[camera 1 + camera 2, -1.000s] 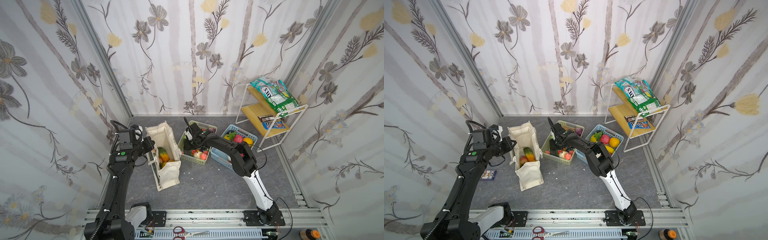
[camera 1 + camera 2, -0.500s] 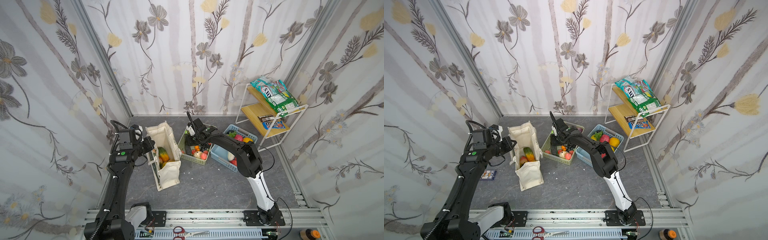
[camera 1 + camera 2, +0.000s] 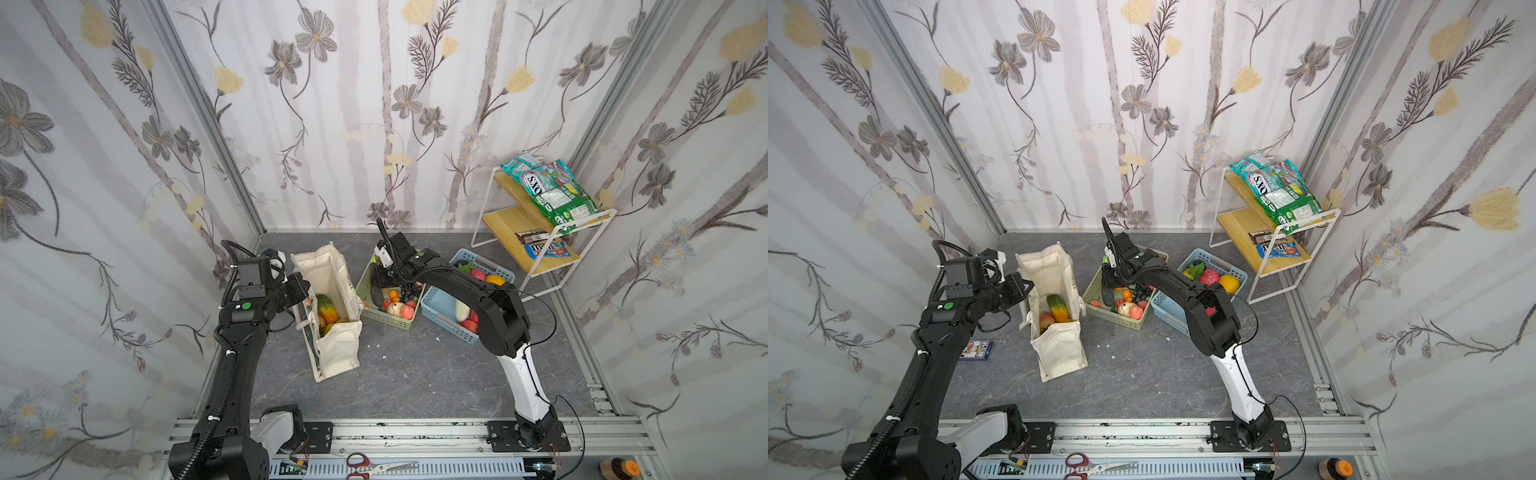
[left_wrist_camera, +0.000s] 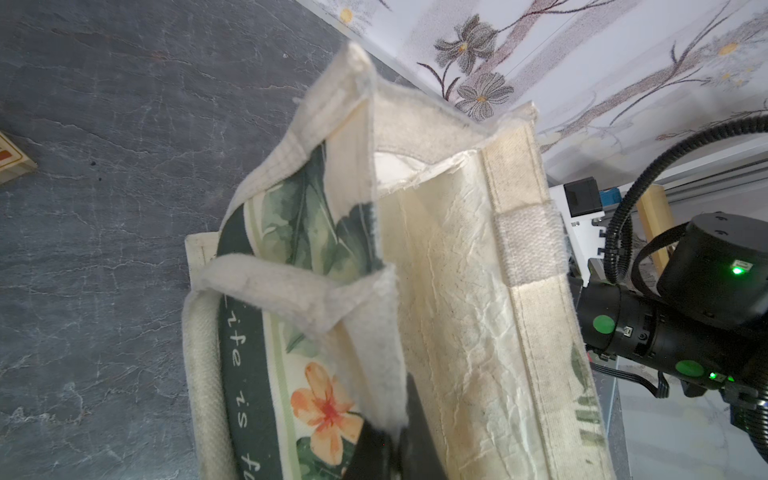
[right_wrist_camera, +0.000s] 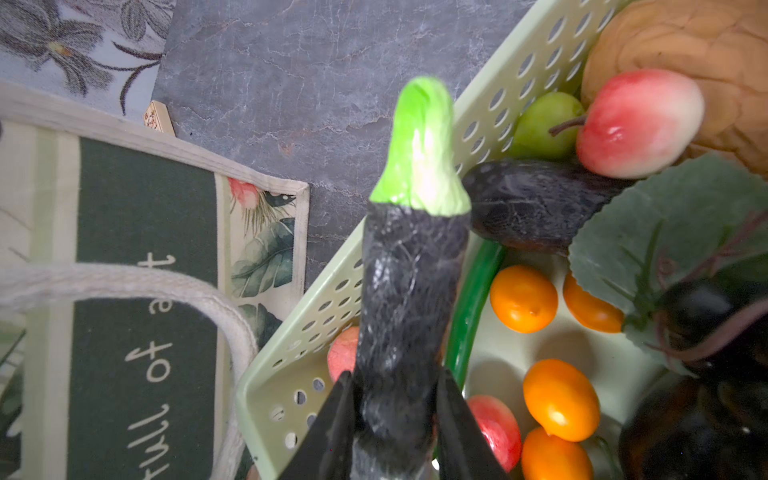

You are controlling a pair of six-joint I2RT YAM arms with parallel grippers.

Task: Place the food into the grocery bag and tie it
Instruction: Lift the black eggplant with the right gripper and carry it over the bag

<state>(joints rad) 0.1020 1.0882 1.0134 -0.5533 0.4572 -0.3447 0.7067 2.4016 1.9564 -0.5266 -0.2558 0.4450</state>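
Observation:
The grocery bag [image 3: 332,353] stands open on the grey floor, a cream tote with leaf print and a dark green band [image 4: 245,365]. My left gripper [image 4: 390,440] is shut on the bag's left rim [image 3: 300,296] and holds it open. Food lies inside it, among it a green-orange fruit [image 3: 326,306]. My right gripper [image 5: 395,415] is shut on a black eggplant with a bright green stem [image 5: 411,291], held over the near-left corner of the pale green basket [image 3: 405,326]. In both top views this gripper [image 3: 382,277] hangs above the basket's left end.
The green basket holds orange fruits [image 5: 523,298], a peach [image 5: 636,124], a second dark eggplant [image 5: 532,203] and more. A blue basket [image 3: 446,320] with fruit stands to its right. A white wire shelf [image 3: 536,232] carries snack packets [image 3: 548,191]. Scissors [image 3: 370,471] lie on the front rail.
My right gripper has risen a little over the green basket with the eggplant in it, and its elbow has shifted right. The left arm and the bag have not moved.

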